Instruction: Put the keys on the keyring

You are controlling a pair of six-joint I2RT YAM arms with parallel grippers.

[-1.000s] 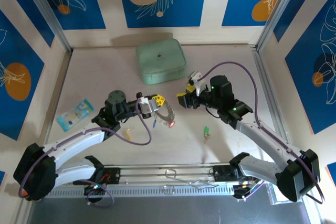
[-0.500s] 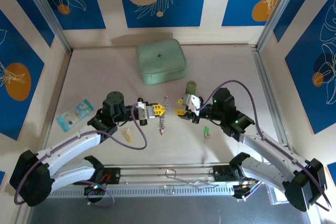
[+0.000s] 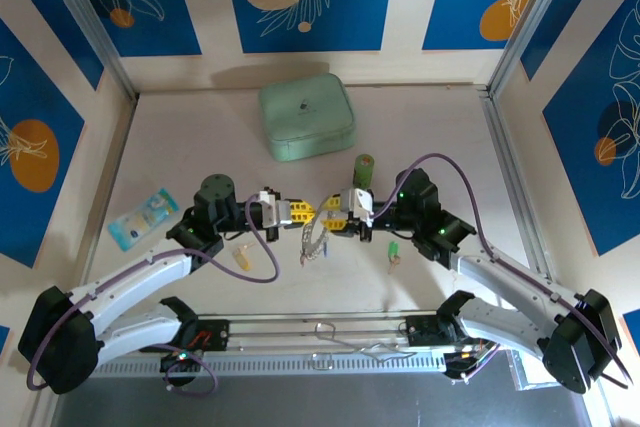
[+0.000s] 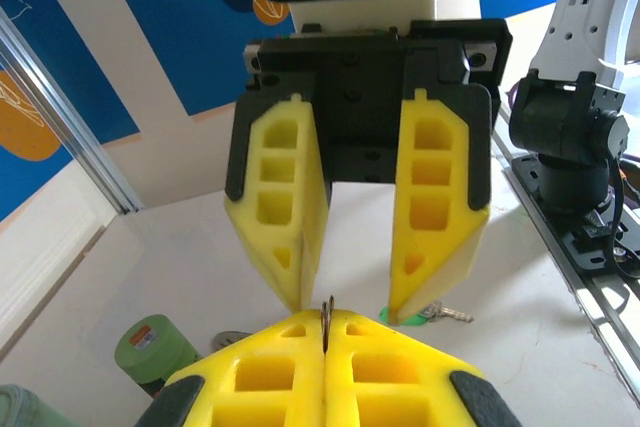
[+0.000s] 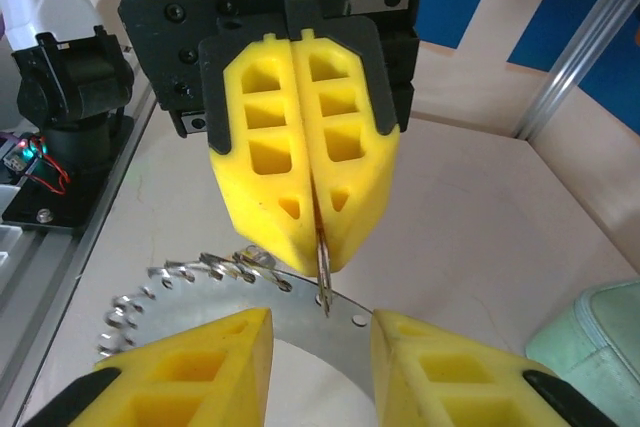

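My left gripper [image 3: 306, 210] is shut on the top edge of the silvery keyring [image 3: 316, 239], which hangs below it over the table. In the left wrist view my yellow pads meet on a thin metal edge [image 4: 326, 315]. Facing it nose to nose, my right gripper [image 3: 336, 215] has its jaws apart. Above its fingers, in the right wrist view, curves the ring's toothed band [image 5: 190, 282]. A green key [image 3: 393, 250] lies on the table right of both grippers. A yellow key [image 3: 240, 257] lies under my left arm.
A mint-green case [image 3: 307, 117] sits at the back centre. An upright green cylinder [image 3: 364, 169] stands just behind my right gripper. A blue packet [image 3: 143, 215] lies at the left. The metal rail [image 3: 320, 332] runs along the near edge.
My right gripper has come left to face the left gripper, and its jaws have narrowed. The keyring has turned as it hangs.
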